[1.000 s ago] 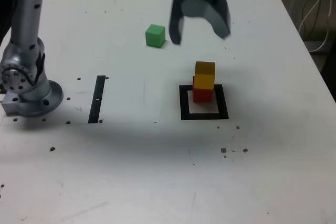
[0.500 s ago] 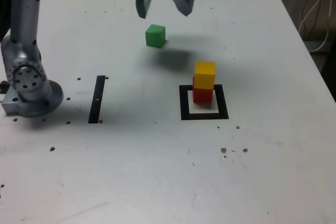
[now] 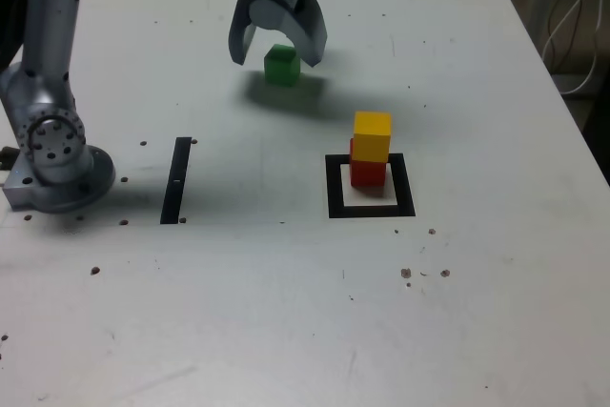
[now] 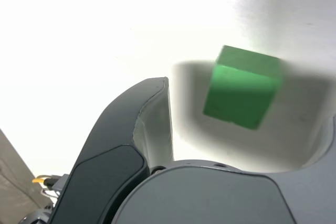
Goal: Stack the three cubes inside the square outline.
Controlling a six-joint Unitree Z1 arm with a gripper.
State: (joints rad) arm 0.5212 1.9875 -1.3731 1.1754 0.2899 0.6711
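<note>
- Exterior view: gripper [image 3: 278,50] spread wide above the green cube [image 3: 281,64], not clamping it.
- Yellow cube [image 3: 372,135] sits on red cube [image 3: 367,172] inside the square outline [image 3: 371,208], well apart from the green cube.

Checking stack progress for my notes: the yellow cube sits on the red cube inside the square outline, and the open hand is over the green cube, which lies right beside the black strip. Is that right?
Not quite. The green cube is not beside the black strip; it lies apart, farther back on the table, as the exterior view shows. The yellow cube does sit on the red cube inside the square outline, with the open hand over the green one.
</note>
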